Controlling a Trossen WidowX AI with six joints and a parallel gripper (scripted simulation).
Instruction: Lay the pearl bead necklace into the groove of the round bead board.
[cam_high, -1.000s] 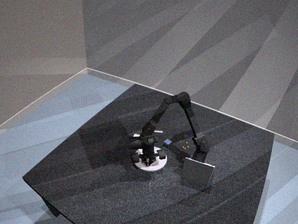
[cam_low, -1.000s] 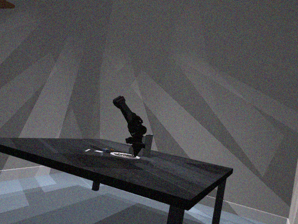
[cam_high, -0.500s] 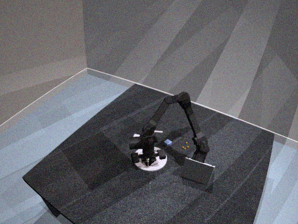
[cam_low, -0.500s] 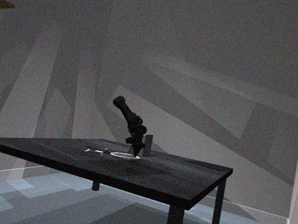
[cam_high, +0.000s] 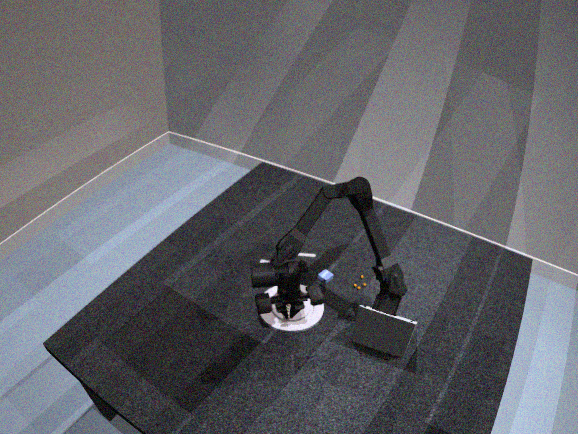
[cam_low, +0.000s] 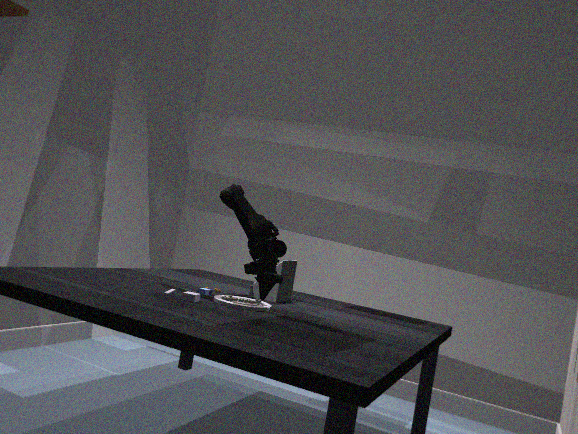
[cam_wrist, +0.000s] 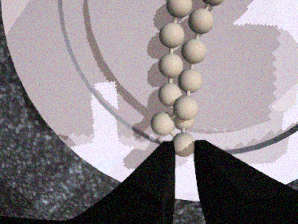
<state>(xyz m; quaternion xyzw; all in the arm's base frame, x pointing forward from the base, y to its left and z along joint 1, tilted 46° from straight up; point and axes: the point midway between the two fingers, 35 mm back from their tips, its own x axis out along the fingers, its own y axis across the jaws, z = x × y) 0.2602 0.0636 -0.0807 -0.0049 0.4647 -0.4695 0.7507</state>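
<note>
The round bead board (cam_high: 316, 316) (cam_low: 265, 306) (cam_wrist: 40, 117) is white and lies flat on the dark table, with a ring groove near its rim. The pearl bead necklace (cam_wrist: 171, 66) lies across the board's middle as two close strands side by side, inside the groove's ring. Its near end reaches the groove line close to the rim. My gripper (cam_high: 288, 318) (cam_low: 262, 299) (cam_wrist: 183, 151) is shut on the end bead of the necklace, low over the board's near edge. The far end of the necklace is out of the wrist view.
A blue block (cam_high: 325, 275) (cam_low: 205, 291) and several small orange beads (cam_high: 362, 276) lie beside the board. A white bar (cam_high: 307, 255) and another white piece lie behind it. A grey upright panel (cam_high: 384, 331) (cam_low: 287, 282) stands near the arm's base.
</note>
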